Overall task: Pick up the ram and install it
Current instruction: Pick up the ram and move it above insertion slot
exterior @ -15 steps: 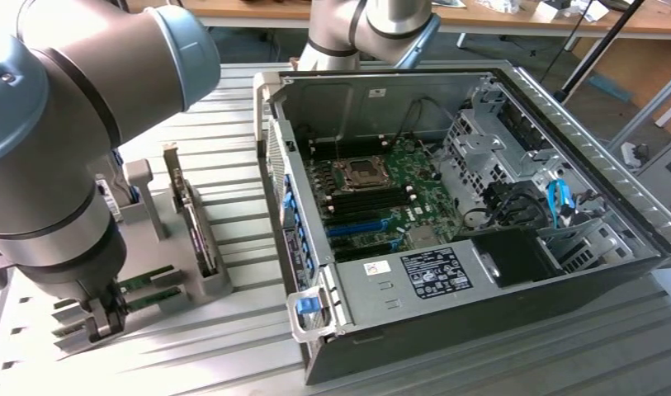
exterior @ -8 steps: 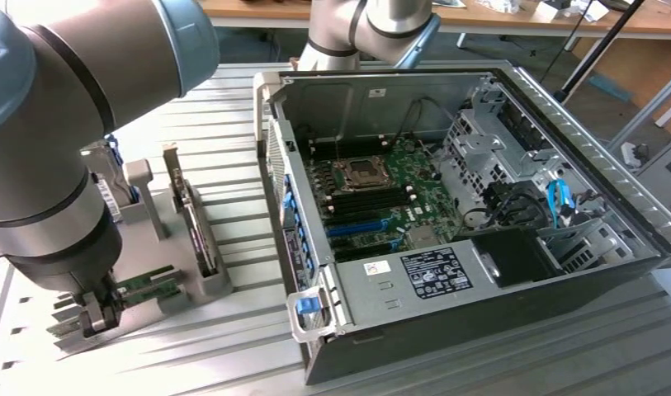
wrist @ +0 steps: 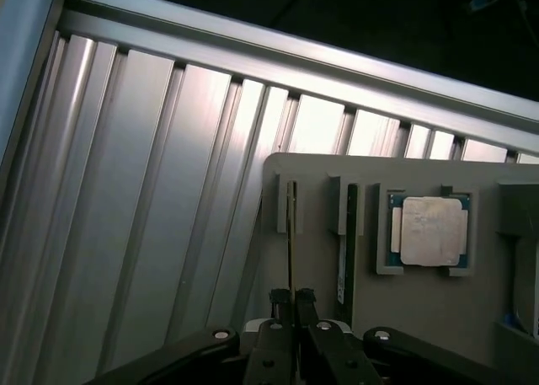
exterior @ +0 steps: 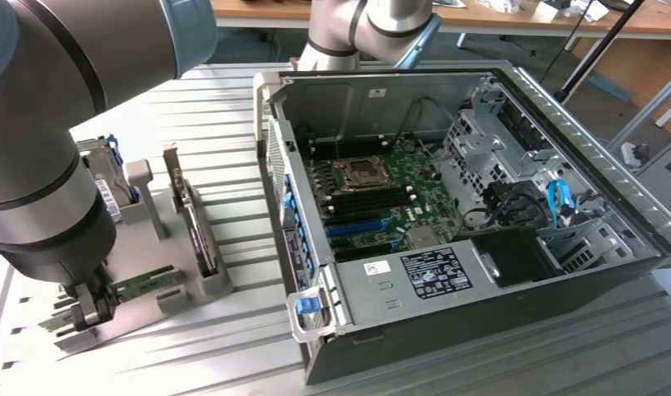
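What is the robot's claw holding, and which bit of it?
The claw pinches the ram by its flat sides near the middle; the stick is lifted above its gray holder.

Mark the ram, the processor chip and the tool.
ram [wrist: 290, 233]: wrist view, thin edge showing past the tool.
processor chip [wrist: 431, 231]: wrist view, middle of its silver lid.
tool [wrist: 293, 297]: wrist view, midway between its fingertips.

ram [wrist: 290, 233] | green stick | on edge above grey holder [wrist: 421, 318] slot

2nd stick [wrist: 342, 267] beside gripper [wrist: 292, 296]; opp. side free
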Controlling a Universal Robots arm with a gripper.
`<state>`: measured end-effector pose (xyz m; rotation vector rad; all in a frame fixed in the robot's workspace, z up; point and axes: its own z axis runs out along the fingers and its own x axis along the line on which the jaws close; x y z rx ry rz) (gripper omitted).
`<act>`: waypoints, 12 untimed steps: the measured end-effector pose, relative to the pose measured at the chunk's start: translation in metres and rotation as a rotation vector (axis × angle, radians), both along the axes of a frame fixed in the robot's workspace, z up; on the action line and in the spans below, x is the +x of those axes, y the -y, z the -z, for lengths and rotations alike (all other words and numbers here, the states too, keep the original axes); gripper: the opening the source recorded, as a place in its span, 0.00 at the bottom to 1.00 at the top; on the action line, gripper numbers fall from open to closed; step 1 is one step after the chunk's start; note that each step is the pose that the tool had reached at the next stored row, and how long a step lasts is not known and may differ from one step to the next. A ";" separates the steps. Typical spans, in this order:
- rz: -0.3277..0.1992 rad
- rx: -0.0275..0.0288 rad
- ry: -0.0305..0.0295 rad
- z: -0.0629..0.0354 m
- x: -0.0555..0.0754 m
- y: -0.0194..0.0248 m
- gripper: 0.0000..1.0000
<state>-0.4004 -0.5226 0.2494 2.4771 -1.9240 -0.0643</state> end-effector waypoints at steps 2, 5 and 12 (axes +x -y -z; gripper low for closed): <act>0.000 -0.0001 -0.0001 -0.0048 0.000 0.0000 0.13; 0.000 0.0000 0.0000 -0.0116 0.000 0.0000 0.13; 0.000 0.0000 0.0000 -0.0282 0.000 0.0000 0.13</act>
